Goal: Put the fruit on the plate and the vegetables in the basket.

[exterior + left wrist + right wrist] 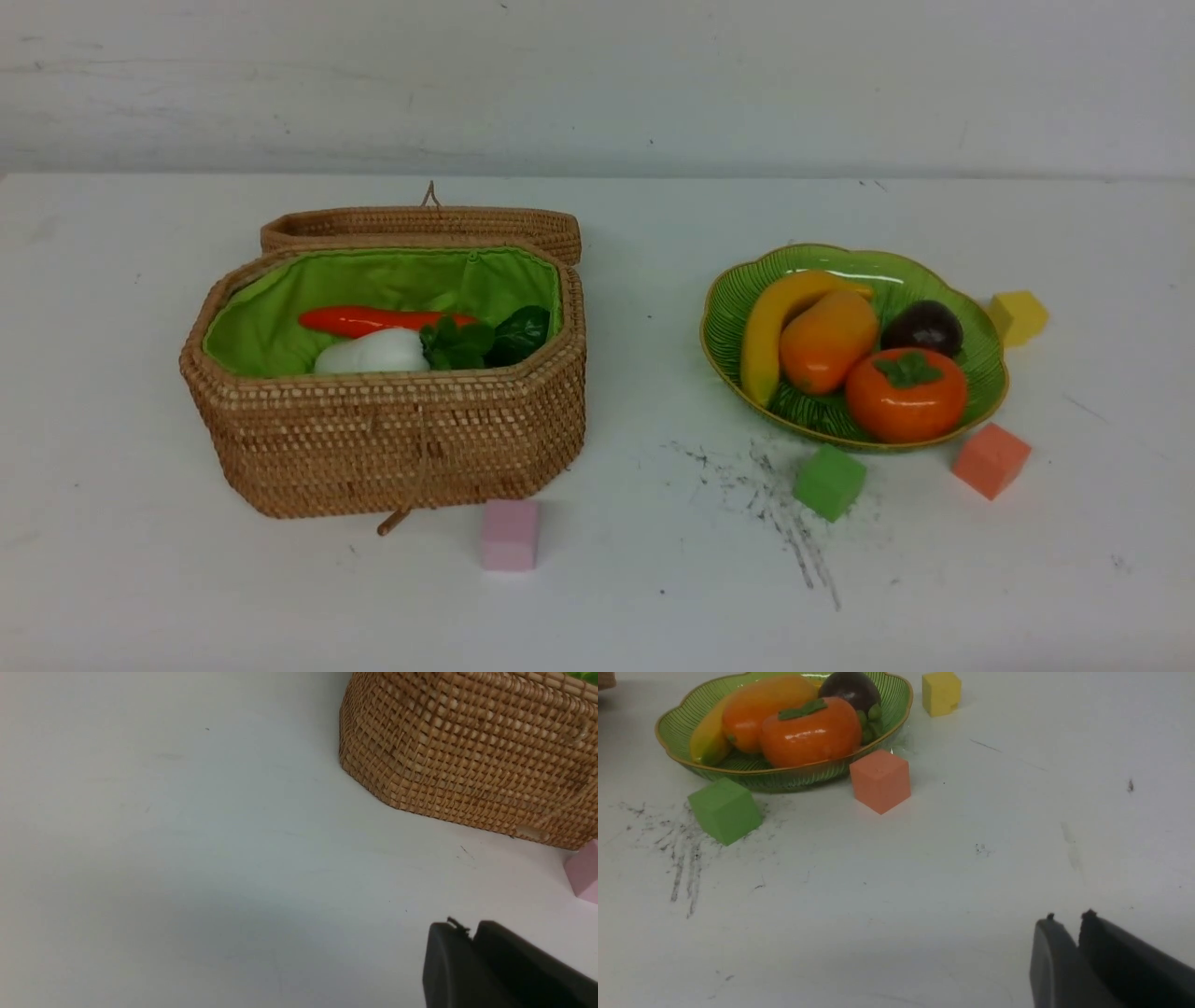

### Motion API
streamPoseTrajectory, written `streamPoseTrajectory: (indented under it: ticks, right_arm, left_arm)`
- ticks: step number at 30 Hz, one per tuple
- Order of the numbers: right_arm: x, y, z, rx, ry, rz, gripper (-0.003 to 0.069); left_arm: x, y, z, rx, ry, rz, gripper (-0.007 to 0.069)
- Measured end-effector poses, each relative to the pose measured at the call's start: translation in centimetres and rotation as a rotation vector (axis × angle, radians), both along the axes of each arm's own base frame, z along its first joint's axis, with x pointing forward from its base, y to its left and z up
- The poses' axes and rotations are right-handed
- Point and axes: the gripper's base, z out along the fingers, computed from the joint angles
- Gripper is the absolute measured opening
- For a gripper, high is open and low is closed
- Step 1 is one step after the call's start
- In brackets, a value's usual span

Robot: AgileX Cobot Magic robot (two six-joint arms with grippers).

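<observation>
Left tool (471, 935): fingers seen pressed together, nothing held, above the table (187, 858).
Right tool (1069, 926): fingers nearly pressed together, nothing held.
Basket (392, 439): left of frame; carrot (359, 320), radish (373, 353) inside.
Plate (980, 359): right of frame; banana (766, 327), mango (826, 341), persimmon (906, 397), mangosteen (924, 327) on it.

Matte black fingers (467, 970) — rounded, smooth-edged.

woven rattan basket (392, 439), green cloth lining (271, 327); glossy ribbed glass plate (980, 364)
</observation>
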Motion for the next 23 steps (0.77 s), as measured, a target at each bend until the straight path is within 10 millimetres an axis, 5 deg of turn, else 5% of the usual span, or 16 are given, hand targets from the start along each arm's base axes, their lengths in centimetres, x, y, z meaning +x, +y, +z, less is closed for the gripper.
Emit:
streamPoseTrajectory:
  ticks: [23]
  right_arm:
    - [0.00, 0.00, 0.00, 0.000, 0.000, 0.000, 0.0132]
  left_arm:
    - [0.00, 0.00, 0.00, 0.000, 0.000, 0.000, 0.0085]
